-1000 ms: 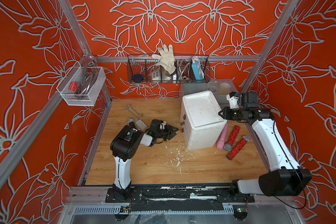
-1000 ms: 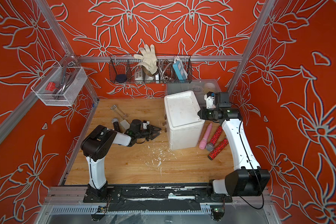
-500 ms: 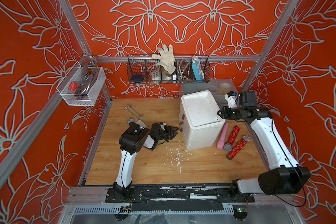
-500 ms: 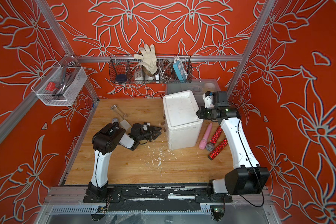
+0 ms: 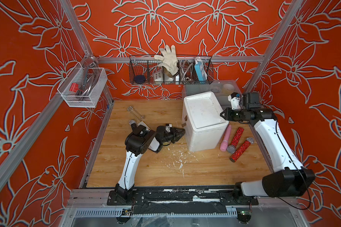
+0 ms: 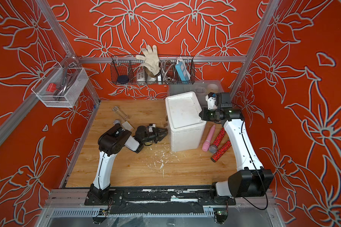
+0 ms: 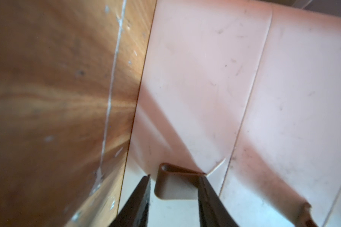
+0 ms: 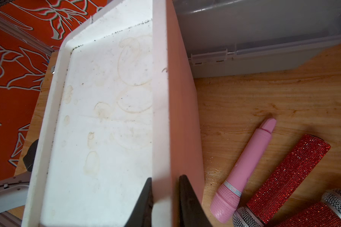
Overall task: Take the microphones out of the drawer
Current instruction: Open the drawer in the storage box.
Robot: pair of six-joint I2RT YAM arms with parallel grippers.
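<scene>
We note the left gripper [image 7: 174, 177] spread around the drawer handle [image 7: 175, 189], and the right gripper [image 8: 164, 180] pinching the cabinet [image 8: 106, 118] rim near the table [image 5: 146, 167] far edge. The microphone is hidden, presumably inside. Risk: an off-centre bite slips and the cabinet tips.

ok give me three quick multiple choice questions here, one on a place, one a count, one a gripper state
1. Where is the pink microphone? A on top of the drawer unit B on the table beside the drawer unit C in an open drawer
2. How many red glitter microphones lie on the table? A one B four C two
3. The right gripper is: A shut on the drawer unit's top rim B open in the air C holding a microphone
1 B, it lies on the wood by the unit's side; 2 C, two lie beside the pink one; 3 A, its jaws pinch the rim.
</scene>
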